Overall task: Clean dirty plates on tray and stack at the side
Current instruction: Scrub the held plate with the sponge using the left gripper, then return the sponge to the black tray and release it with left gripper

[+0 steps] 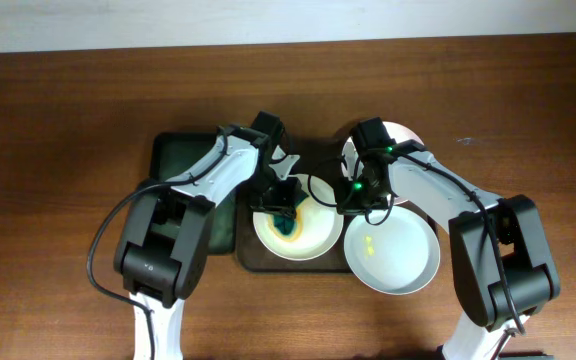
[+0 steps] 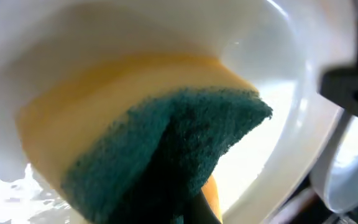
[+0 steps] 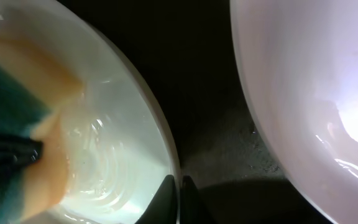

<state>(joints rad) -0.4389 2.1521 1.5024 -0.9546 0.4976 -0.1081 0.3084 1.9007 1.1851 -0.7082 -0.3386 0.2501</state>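
Brown wooden table [image 1: 68,120], viewed from my remote station: on the dark tray [image 1: 251,256], my left gripper [image 1: 285,208] clenches a green-and-yellow sponge [image 2: 166,143] against 1 round, face-up plate [image 1: 318,238]. My right gripper [image 3: 179,194], jaws nearly closed, pinches that plate's rim. A smudged plate [image 1: 398,255] lies at the tray's right edge, and a 3rd plate [image 1: 405,132] sits at its far right corner.

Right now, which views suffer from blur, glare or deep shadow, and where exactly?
Overhead: sharp, evenly lit. Left wrist: the sponge is very close and soft, the scrubbed plate washed out at its rim. Right wrist: strong glare on the second plate; the tray between is almost black.
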